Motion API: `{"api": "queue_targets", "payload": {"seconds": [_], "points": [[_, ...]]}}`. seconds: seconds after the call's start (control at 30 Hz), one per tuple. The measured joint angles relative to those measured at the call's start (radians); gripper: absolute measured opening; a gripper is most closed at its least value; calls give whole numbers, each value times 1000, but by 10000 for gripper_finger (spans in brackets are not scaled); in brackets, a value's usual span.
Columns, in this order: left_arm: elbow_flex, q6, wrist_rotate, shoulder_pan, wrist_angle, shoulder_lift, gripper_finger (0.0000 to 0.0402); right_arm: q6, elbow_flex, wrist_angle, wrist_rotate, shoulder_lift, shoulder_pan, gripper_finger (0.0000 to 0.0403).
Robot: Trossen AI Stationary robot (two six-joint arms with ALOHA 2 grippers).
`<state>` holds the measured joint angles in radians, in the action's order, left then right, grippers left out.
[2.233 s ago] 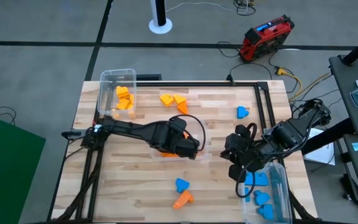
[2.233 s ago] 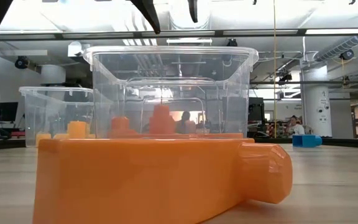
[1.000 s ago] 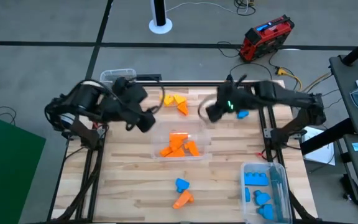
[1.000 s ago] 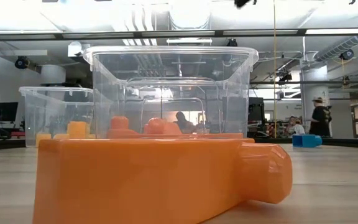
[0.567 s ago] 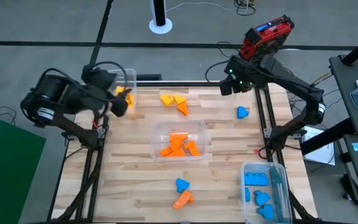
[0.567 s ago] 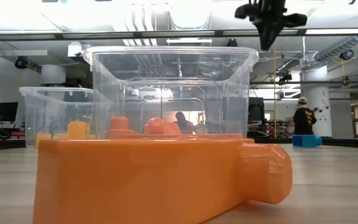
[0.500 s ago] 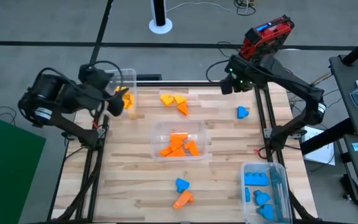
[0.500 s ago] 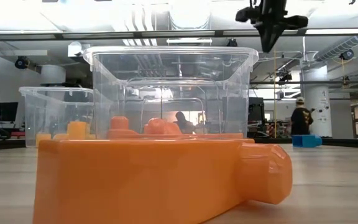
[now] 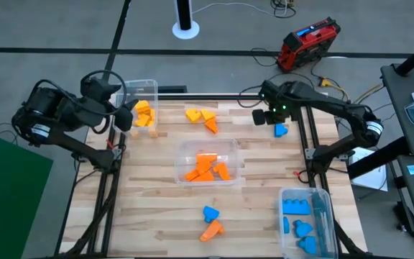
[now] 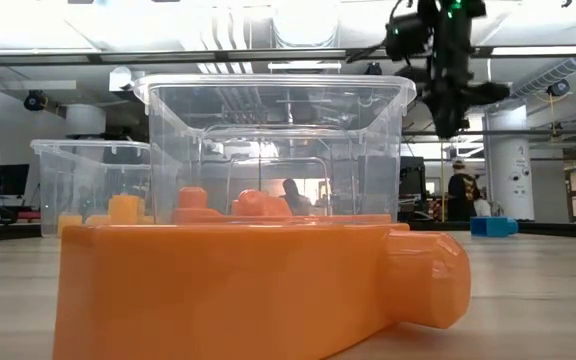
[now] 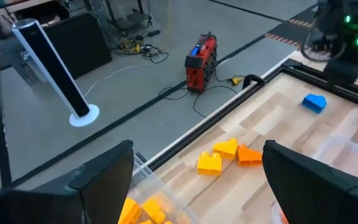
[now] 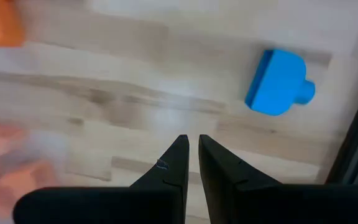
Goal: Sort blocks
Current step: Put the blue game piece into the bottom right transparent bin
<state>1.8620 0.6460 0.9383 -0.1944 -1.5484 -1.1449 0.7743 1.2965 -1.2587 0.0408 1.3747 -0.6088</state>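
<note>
Small blue plastic block with a round stub [image 9: 281, 130] lying alone near the far right edge of the wooden bench [image 9: 157, 208]. Right pincer [image 9: 263, 119] just beside it, above the wood, fingers nearly together, empty. Left pincer [image 9: 123, 117] off the far left corner beside the clear plastic bin of yellow and orange blocks [image 9: 144, 114], fingers wide apart, empty.
</note>
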Motion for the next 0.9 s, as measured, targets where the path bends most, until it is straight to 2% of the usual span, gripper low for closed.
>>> {"api": "queue_targets", "payload": {"seconds": [0.3, 0.43, 0.7, 0.9], "points": [[-26, 0, 7, 0, 86, -4, 327, 103, -297, 182, 12, -90, -1, 28], [-25, -13, 62, 0, 112, -8, 327, 131, -371, 188, 9, -130, -1, 28], [-25, -8, 127, 6, 156, -6, 327, 147, -445, 201, -290, -164, -1, 28], [-25, -8, 130, 16, 179, -5, 327, 102, -452, 299, -356, -136, -1, 31]]}}
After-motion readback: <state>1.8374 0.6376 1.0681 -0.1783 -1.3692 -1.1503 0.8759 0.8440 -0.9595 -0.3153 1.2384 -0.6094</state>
